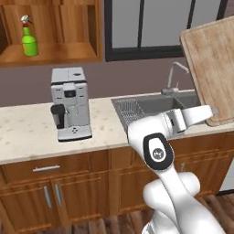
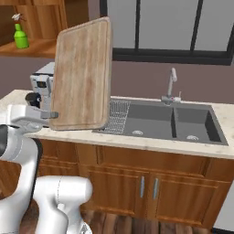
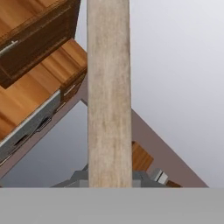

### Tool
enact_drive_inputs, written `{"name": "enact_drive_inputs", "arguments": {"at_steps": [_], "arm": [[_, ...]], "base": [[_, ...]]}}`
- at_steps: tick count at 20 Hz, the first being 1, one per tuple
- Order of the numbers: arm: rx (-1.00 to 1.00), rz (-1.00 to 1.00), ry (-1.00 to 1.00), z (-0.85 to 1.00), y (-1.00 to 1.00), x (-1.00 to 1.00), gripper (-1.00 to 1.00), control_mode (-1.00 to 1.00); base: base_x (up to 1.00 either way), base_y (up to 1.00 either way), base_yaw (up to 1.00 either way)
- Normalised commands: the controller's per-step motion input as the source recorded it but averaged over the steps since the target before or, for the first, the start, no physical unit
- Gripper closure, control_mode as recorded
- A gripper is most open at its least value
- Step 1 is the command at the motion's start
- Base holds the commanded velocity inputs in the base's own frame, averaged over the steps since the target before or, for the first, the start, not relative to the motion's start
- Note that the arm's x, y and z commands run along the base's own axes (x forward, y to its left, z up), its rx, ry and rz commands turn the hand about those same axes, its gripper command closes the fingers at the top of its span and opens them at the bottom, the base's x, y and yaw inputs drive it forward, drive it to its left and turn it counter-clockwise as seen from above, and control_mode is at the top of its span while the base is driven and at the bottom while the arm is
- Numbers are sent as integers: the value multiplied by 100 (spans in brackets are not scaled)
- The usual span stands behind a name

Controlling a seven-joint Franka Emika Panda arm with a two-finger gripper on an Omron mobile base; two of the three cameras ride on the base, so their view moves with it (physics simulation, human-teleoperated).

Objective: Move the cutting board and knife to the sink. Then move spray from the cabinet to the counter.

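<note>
So the fingers [image 2: 49,114] are clamped on the cutting board's [image 2: 83,75] left edge near the bottom corner, holding it upright above the table [image 2: 68,132], at 9 o'clock from the sink [image 2: 169,121]. Board step's underway; next it probably needs carrying over a basin.

No words or numbers can be read. The green bottle [image 1: 29,41], up and off to the side from the gripper [image 2: 51,114], has no visible label.
</note>
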Motion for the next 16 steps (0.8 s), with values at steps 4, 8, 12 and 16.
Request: {"name": "enact_drive_inputs", "arguments": {"at_steps": [4,8,12,16], "arm": [[0,0,0,0,0,0,100,100],[0,0,0,0,0,0,100,100],[0,0,0,0,0,0,100,100],[0,0,0,0,0,0,100,100]], "base": [[0,-74,0],[0,-73,0],[0,-84,0],[11,-45,0]]}}
